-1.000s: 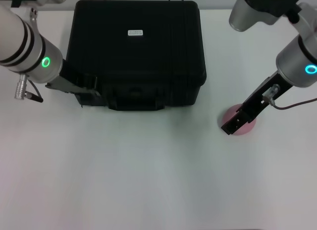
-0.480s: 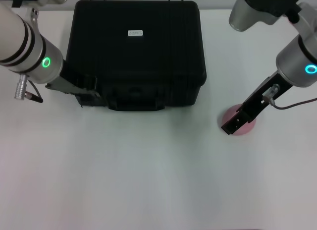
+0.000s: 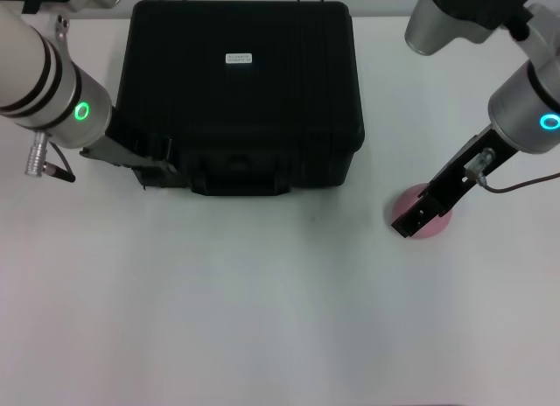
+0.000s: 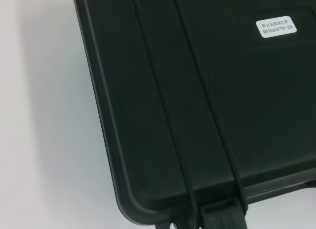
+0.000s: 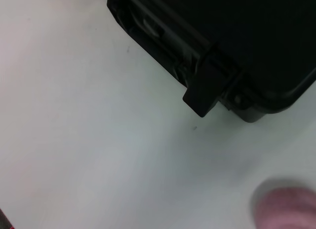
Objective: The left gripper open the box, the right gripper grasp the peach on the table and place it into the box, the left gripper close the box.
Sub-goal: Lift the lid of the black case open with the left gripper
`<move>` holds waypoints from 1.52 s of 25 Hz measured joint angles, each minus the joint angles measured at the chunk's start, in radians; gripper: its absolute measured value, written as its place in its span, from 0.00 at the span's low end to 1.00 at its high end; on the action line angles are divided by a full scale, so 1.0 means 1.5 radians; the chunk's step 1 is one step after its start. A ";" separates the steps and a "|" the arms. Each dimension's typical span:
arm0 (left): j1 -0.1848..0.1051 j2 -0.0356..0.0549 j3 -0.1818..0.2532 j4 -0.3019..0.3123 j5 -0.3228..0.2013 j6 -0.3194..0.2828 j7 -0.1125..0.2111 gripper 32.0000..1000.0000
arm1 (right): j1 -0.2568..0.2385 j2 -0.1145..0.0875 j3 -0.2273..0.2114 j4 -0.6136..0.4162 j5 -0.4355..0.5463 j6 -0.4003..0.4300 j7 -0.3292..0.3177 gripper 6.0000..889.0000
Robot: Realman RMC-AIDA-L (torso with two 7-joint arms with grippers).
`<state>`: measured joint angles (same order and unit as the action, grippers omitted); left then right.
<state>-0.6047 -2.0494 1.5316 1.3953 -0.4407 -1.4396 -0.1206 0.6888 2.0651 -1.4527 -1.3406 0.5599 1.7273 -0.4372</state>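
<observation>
Closed black box lid, ribbed, white label on top; white table beside it.

We find the box, a black hard-shell case, in the upper centre of the head view, lid shut and lying flat, a small white label on top. Its carry handle and latches face the lower edge of the frame. We note the peach, a small round pale pink fruit, at centre right of the frame, resting on the white surface well apart from the box and partly covered from above.
</observation>
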 joint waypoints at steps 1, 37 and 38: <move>0.000 0.0000 0.000 0.000 0.000 0.000 0.001 0.35 | 0.000 0.000 0.000 0.000 0.000 0.000 0.000 0.95; -0.008 0.0018 -0.042 0.181 0.004 -0.099 0.007 0.35 | 0.003 0.000 0.000 0.000 -0.001 -0.001 -0.001 0.95; -0.011 0.0018 -0.047 0.185 0.004 -0.103 0.009 0.35 | 0.004 0.000 0.000 0.001 -0.001 -0.001 -0.001 0.95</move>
<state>-0.6211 -2.0467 1.4618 1.6728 -0.4341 -1.5946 -0.1067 0.6944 2.0647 -1.4527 -1.3390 0.5589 1.7260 -0.4388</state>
